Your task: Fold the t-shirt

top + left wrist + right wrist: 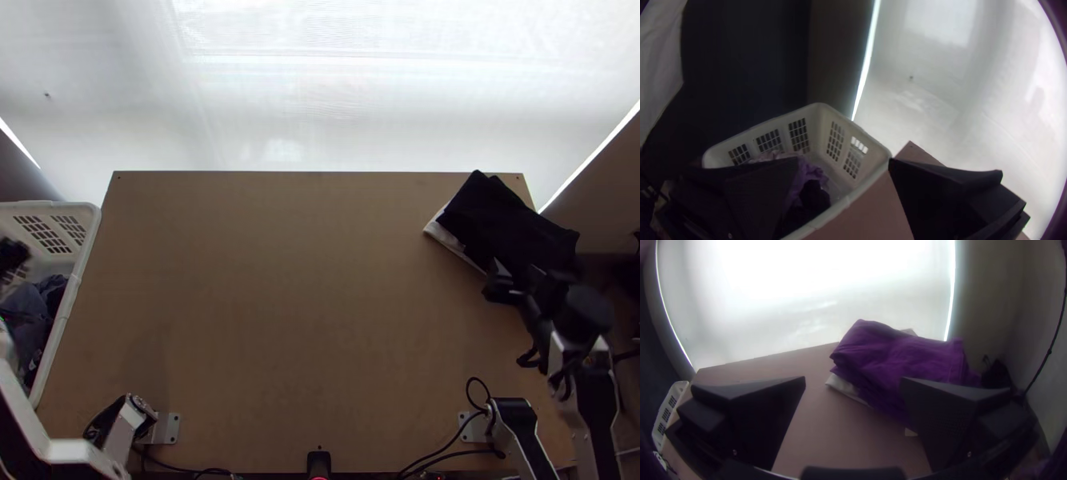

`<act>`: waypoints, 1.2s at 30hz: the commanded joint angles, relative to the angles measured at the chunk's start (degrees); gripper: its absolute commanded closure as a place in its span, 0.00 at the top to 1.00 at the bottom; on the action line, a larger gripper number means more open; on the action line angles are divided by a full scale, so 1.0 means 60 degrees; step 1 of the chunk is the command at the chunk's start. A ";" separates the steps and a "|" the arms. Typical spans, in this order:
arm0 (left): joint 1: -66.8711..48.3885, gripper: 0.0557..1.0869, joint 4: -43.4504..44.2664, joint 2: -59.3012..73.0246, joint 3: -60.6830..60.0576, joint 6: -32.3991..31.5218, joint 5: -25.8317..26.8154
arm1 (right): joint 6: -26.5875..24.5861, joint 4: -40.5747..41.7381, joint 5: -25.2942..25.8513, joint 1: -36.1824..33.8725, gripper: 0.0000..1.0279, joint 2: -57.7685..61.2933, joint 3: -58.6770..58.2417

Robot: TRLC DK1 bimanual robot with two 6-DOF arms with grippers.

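A folded dark cloth (512, 224) lies on a white one at the table's far right corner; in the right wrist view this top cloth (898, 355) looks purple, stacked over the white cloth (845, 388). My right gripper (520, 284) is at the pile's near side in the top view; in its wrist view the gripper (852, 380) stands open with nothing between its fingers. My left gripper (12, 260) is over the basket at the left edge; the left wrist view has this gripper (843, 162) open, with bunched purple cloth (811, 178) lower down in the basket.
The white basket (68, 300) stands against the table's left edge, holding bunched grey-blue and dark clothes (36, 312). Bare wooden table (296, 296) stretches between basket and pile. Black cables (448, 448) run along the near edge.
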 commanded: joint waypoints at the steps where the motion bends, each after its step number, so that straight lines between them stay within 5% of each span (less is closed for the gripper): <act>1: 0.2577 0.96 -0.0918 0.4632 0.4052 0.0198 -0.0011 | -0.1157 -0.3121 -0.0191 -0.0233 0.96 0.2722 0.3370; 11: 0.3485 0.95 -0.0244 0.7943 0.4359 0.2351 -0.1286 | -0.1186 -0.4469 -0.0514 0.0733 0.96 0.3542 0.4777; 36: 0.3617 0.95 -0.0332 1.4652 0.9222 0.3098 -0.1315 | -0.1479 -0.5934 -0.1319 0.0323 0.96 0.5710 0.6476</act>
